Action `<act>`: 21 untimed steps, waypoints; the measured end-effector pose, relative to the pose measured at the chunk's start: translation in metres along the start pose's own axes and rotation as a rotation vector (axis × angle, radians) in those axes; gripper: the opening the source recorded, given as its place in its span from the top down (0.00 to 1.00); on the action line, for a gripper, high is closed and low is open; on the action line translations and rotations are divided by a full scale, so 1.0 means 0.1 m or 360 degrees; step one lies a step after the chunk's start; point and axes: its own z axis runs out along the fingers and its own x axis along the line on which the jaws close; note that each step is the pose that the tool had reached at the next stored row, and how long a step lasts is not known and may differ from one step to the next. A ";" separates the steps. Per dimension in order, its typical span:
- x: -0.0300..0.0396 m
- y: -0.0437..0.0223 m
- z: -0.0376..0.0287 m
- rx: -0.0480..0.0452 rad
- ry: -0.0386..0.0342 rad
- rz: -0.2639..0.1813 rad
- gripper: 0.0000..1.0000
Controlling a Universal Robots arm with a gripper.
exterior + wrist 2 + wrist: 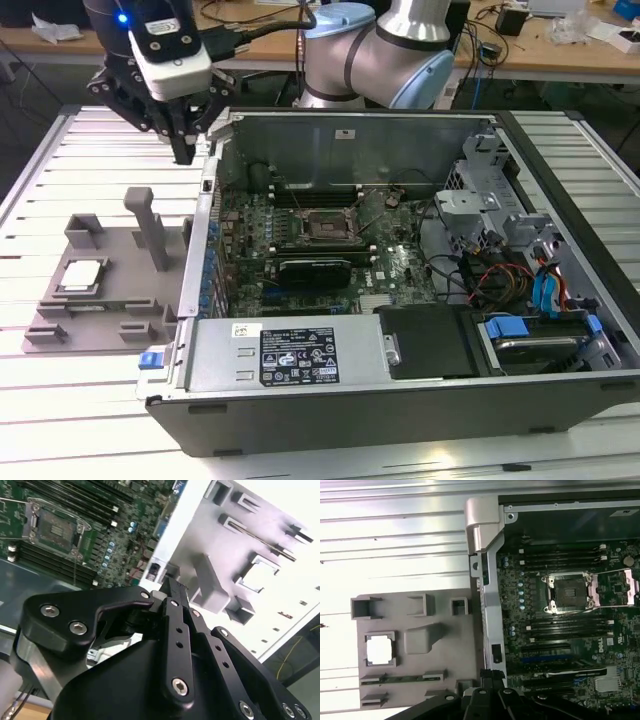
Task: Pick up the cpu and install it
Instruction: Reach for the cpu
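Exterior view: cpu not yet picked, lying in grey tray | socket open, empty | gripper above tray's far edge, jaws pressed together, empty | install pending.

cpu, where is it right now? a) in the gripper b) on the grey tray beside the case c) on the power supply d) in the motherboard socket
B: the cpu lies in a recess of the grey tray, outside the case.
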 end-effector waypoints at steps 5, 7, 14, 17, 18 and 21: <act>0.204 -0.015 -0.006 0.0000 -0.0001 0.0000 0.89; 0.298 -0.022 -0.008 0.0000 -0.0002 0.0000 0.89; 0.702 -0.052 -0.017 0.0000 -0.0005 0.0000 0.89; 0.883 -0.066 -0.021 0.0000 -0.0006 0.0000 0.89; 0.922 -0.069 -0.022 0.0000 -0.0007 0.0000 0.89; 1.035 -0.078 -0.025 0.0000 -0.0007 -0.0001 0.89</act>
